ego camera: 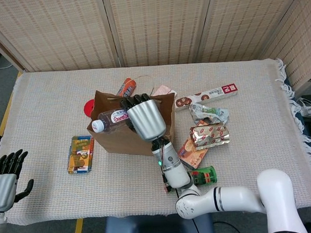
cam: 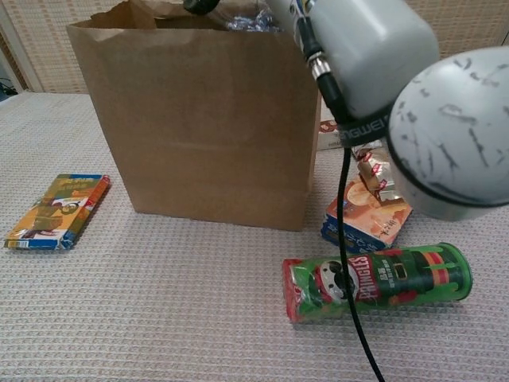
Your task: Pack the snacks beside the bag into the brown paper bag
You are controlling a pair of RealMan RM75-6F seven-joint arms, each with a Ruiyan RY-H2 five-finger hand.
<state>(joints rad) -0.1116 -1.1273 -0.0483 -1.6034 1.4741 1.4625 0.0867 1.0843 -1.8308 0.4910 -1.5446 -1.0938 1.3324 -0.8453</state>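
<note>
My right hand [ego camera: 144, 118] grips a clear water bottle [ego camera: 107, 120] with a white cap, holding it level over the open top of the brown paper bag [ego camera: 126, 142]; the cap points to the left. In the chest view the bag [cam: 199, 119] stands upright and my right arm fills the upper right. Right of the bag lie a green Pringles can [cam: 378, 278], an orange snack box [cam: 367, 215], foil packets [ego camera: 209, 134] and a long biscuit box [ego camera: 206, 96]. A flat colourful box [ego camera: 80, 154] lies left of the bag. My left hand [ego camera: 5, 179] rests open at the table's front left edge.
Behind the bag lie a red-orange tube [ego camera: 126, 86], a red round object [ego camera: 89, 106] and a pink packet [ego camera: 163, 90]. Woven screens stand behind the table [ego camera: 262, 158]. My right arm crosses the table's front middle, over the Pringles can [ego camera: 204, 175].
</note>
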